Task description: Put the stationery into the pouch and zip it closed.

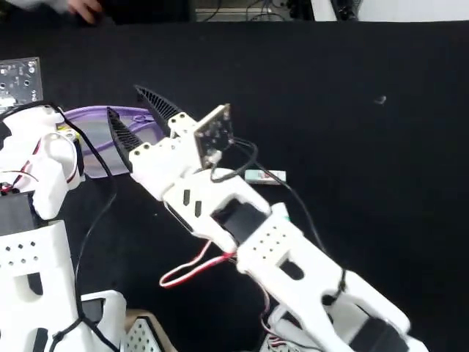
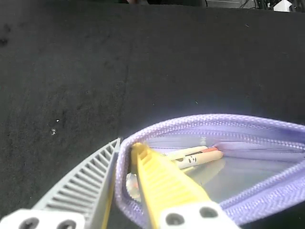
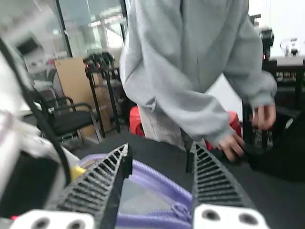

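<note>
Two grippers at one purple pouch (image 1: 91, 116), lying unzipped on the black table (image 1: 366, 110) in front of the left arm. Left gripper (image 2: 127, 143) clamped onto one end of the pouch's rim: yellow finger (image 2: 157, 186) inside the mouth, grey finger (image 2: 86, 186) outside, zipper tape pinched between. Inside the pouch, a pale pen (image 2: 195, 157) with an orange-pink tip, flat against the lining. Right gripper (image 1: 124, 101) spread wide, holding nothing, black ribbed fingers (image 3: 95, 181) above the pouch's other end, one to each side of the mouth. Zipper pull (image 3: 181, 210) just below and between those fingers. Well apart from the pouch, a small pale item (image 1: 264, 176) flat on the table, just beside the right arm; too small to identify.
</note>
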`<state>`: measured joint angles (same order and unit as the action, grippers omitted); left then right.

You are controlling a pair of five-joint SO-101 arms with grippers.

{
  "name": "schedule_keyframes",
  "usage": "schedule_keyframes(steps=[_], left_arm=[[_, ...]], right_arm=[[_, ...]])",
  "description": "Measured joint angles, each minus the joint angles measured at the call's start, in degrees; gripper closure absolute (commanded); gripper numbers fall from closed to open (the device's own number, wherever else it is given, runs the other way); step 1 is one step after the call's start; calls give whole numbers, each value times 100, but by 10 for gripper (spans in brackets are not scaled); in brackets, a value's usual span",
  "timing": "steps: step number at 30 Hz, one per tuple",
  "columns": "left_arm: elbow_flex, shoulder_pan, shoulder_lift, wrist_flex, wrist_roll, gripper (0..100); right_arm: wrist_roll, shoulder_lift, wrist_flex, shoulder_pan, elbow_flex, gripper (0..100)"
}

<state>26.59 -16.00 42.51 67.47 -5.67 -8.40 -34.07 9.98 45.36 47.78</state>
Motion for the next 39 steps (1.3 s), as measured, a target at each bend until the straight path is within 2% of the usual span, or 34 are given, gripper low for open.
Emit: schedule_keyframes(steps=[5,10,14,20,31,39], left_arm=[[0,0,0,0,0,971],[0,0,0,0,0,971],[0,0,0,0,0,971],[0,0,0,0,0,971],[0,18,0,0,9,971],[0,18,0,0,9,971]], right_arm=[[0,-1108,-1081,-554,-141,815],[0,-2048,-2910,-1415,-1020,815],[62,-2215,-4413,-2057,-1538,815],[1398,-2013,-5969,-2602,-1530,815],[2980,123,-6189,-4176,-905,818],[4985,1881,-6189,-4246,-905,819]])
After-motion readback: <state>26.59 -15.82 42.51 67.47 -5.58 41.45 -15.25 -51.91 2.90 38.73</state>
